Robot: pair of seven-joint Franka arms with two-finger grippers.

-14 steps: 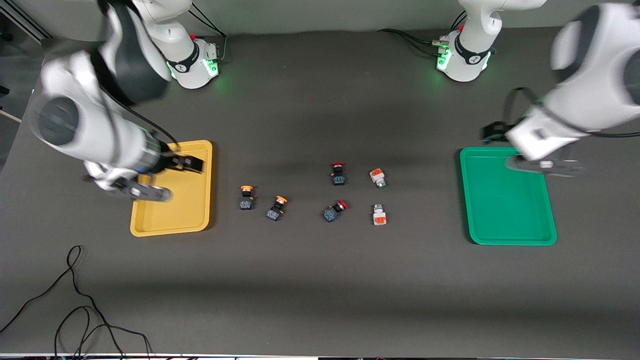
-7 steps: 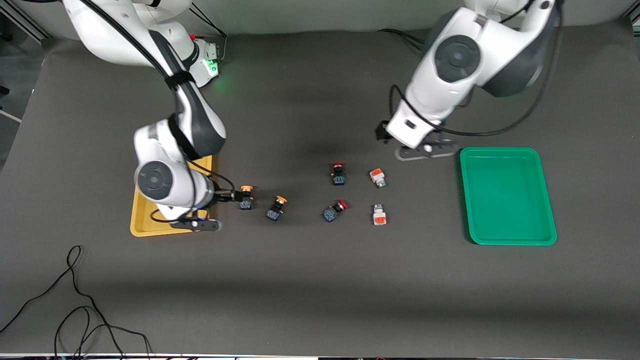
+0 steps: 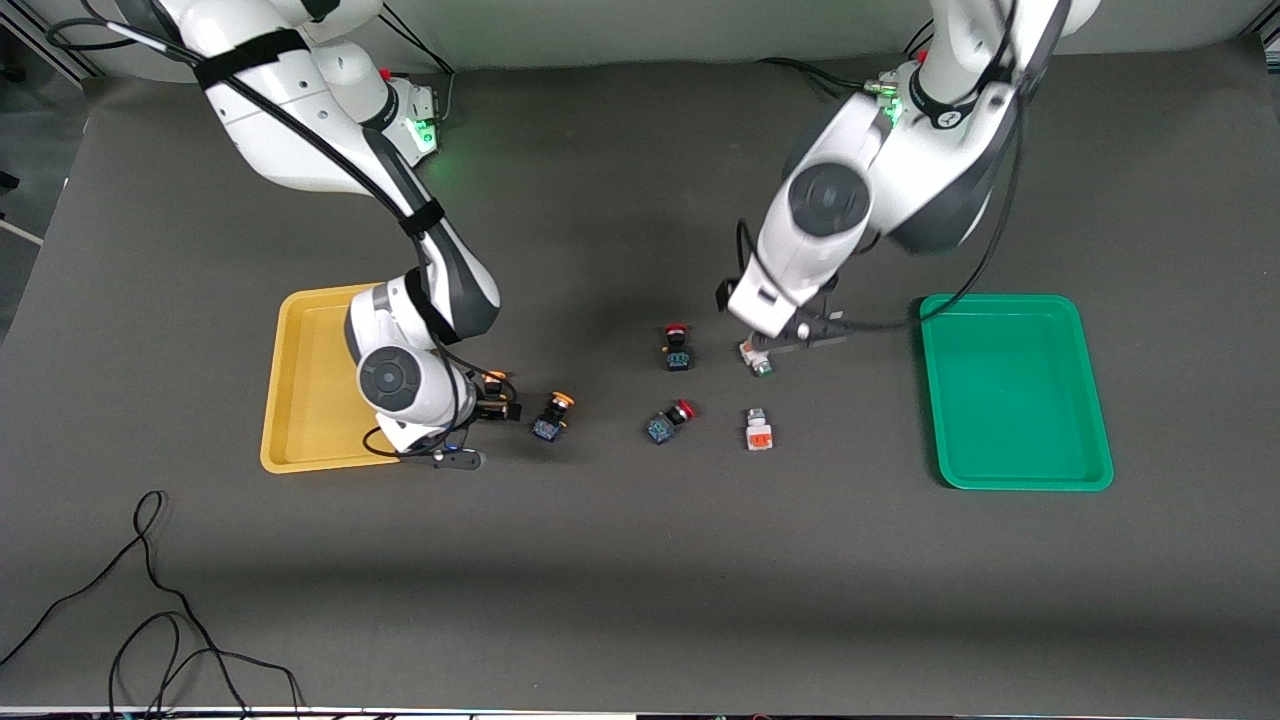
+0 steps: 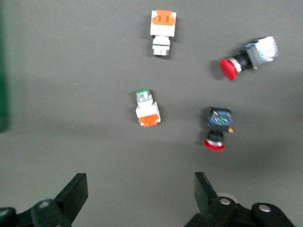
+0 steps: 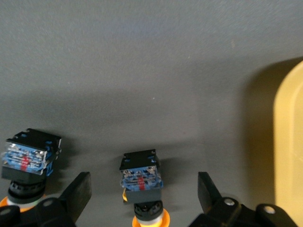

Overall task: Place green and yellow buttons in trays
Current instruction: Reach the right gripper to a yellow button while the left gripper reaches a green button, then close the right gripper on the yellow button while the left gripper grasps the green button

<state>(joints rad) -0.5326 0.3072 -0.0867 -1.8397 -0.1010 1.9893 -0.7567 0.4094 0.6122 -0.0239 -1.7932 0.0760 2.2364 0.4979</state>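
A dark grey matte table [image 3: 620, 560] carries all items; black cables [image 3: 150, 600] loop at its edge nearest the front camera, toward the right arm's end. The arm bases stand at the edge farthest from the camera, each lit green.

The mustard yellow tray [image 3: 310, 400] lies toward the right arm's end and the bright green tray [image 3: 1015, 390] toward the left arm's end; both hold nothing. Between them lie six switches. Two yellow-capped buttons on dark bodies lie beside the yellow tray: one [image 3: 492, 385] under the right gripper [image 3: 490, 415], the other [image 3: 552, 416] just beside it. Two red-capped switches [image 3: 677, 347] [image 3: 668, 421] lie at mid-table. Two white-and-orange buttons lie toward the green tray: the green-tipped one [image 3: 757, 357] partly under the left gripper [image 3: 790, 340], the other [image 3: 759, 429] nearer the camera.

In the right wrist view, the spread fingers [image 5: 80, 189] flank a yellow-capped button [image 5: 141, 182], not touching it. In the left wrist view, the left gripper's fingers [image 4: 75, 194] are spread wide above the table, with a green-tipped button [image 4: 147, 108] near them.
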